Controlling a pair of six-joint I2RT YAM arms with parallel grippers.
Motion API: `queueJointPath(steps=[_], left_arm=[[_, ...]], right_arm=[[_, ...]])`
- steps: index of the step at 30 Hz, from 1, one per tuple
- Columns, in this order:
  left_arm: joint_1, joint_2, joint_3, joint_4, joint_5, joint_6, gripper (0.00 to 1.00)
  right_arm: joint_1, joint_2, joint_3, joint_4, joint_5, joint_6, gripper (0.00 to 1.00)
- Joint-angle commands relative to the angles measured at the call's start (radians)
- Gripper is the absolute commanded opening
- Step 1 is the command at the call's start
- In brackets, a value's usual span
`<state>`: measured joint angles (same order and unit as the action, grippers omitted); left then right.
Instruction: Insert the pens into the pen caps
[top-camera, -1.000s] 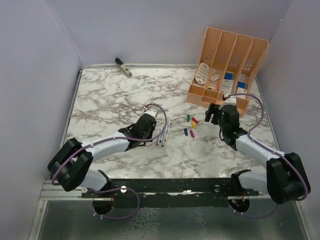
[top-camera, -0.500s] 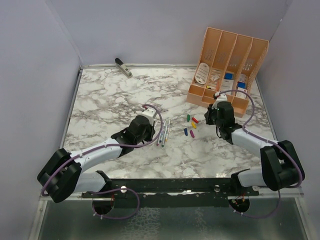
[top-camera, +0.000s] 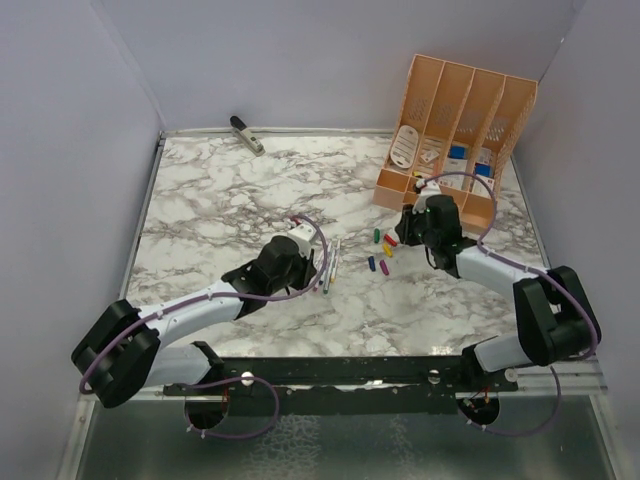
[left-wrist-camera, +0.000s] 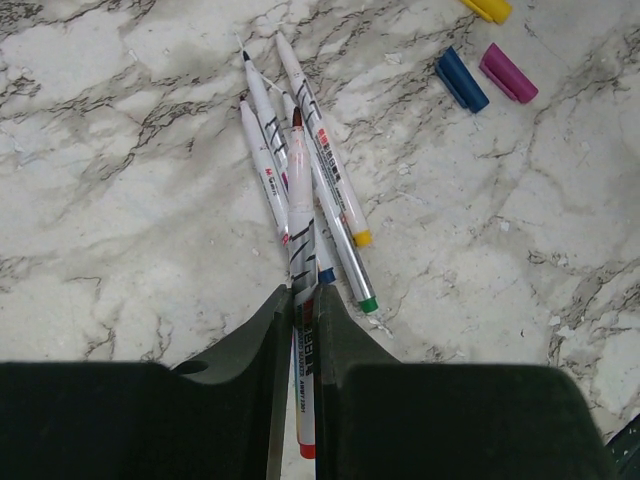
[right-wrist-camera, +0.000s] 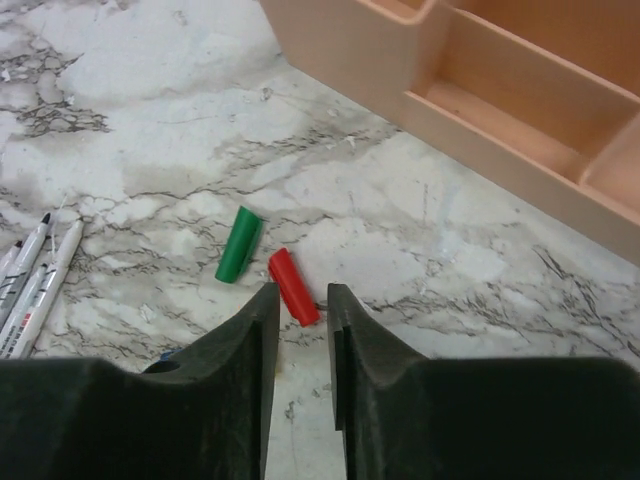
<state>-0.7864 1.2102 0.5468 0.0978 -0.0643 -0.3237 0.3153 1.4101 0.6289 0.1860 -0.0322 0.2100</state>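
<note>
My left gripper (left-wrist-camera: 303, 290) is shut on a white pen (left-wrist-camera: 301, 200) with a red rear end. Its barrel points forward over several other pens (left-wrist-camera: 330, 190) that lie fanned on the marble. In the top view these pens (top-camera: 332, 265) lie just right of the left gripper (top-camera: 302, 252). My right gripper (right-wrist-camera: 300, 292) stands open by a narrow gap, tips a little above the table. A red cap (right-wrist-camera: 293, 286) lies just ahead of the tips, its near end between them. A green cap (right-wrist-camera: 238, 244) lies beside it. Blue (left-wrist-camera: 461, 79), magenta (left-wrist-camera: 508, 72) and yellow (left-wrist-camera: 487, 8) caps lie nearby.
An orange desk organiser (top-camera: 455, 140) stands at the back right, close behind the right gripper (top-camera: 405, 228); its low front trays (right-wrist-camera: 480, 90) are near the caps. A grey clip tool (top-camera: 246, 134) lies at the back left by the wall.
The right arm has swung left toward the caps, and its jaws now stand narrower over the red cap. The left gripper, still holding the pen, rose slightly.
</note>
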Motion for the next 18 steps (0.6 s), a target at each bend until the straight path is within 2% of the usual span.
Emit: queueJointPath(steps=[1, 4, 8, 18], left_arm=[[-0.015, 0.021, 0.024, 0.029, 0.078, 0.038, 0.00], [-0.022, 0.034, 0.036, 0.031, 0.085, 0.040, 0.00], [-0.025, 0.037, 0.031, 0.035, 0.078, 0.032, 0.00], [-0.027, 0.024, 0.021, 0.035, 0.066, 0.026, 0.00]], right_arm=[[0.087, 0.083, 0.099, -0.048, 0.006, -0.091, 0.30], [0.146, 0.135, 0.150, -0.078, 0.095, -0.129, 0.37], [0.148, 0.164, 0.186, -0.087, 0.147, -0.131, 0.46], [0.148, 0.230, 0.258, -0.154, 0.214, -0.160, 0.44]])
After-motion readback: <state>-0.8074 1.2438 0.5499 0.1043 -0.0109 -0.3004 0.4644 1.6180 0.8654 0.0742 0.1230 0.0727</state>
